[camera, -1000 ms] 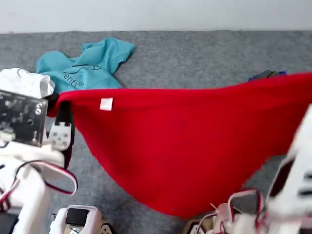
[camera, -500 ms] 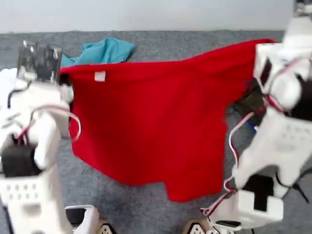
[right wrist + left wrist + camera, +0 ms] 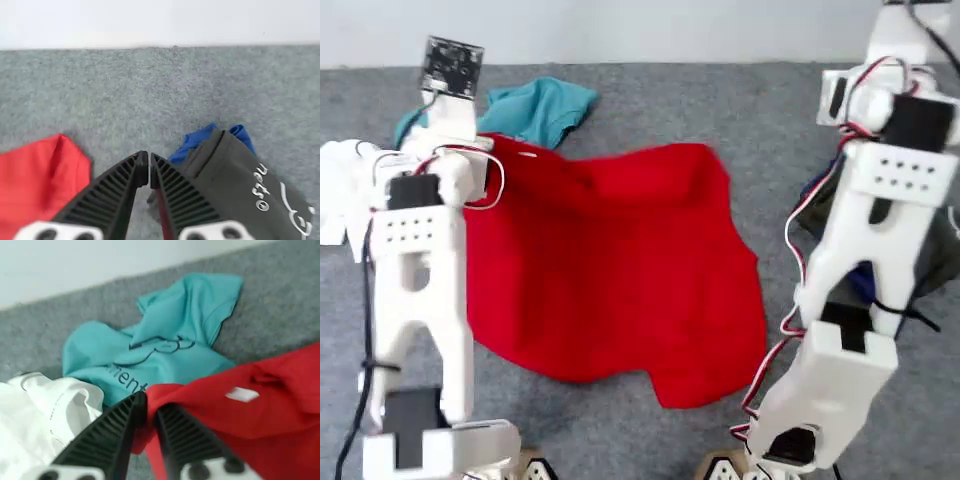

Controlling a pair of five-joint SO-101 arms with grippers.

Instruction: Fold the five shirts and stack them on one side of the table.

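Lying slack now, red shirt [image 3: 620,270], left pincer [image 3: 149,405] still pinching it, right pincer [image 3: 149,160] closed, empty.

White plastic left arm [image 3: 415,250] at nine o'clock, right arm [image 3: 880,220] at three: red-white cables [image 3: 788,240], black ribbed fingers [image 3: 112,432].

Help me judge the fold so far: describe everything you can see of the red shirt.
The red shirt is plain, soft-looking cloth. It lies spread but rumpled on the grey table, between the two arms. A small white label sits near its far edge. The left gripper is shut on a corner of that edge, where the cloth bunches and overlaps the teal shirt. The near hem is uneven, with one corner reaching toward the arms' bases.
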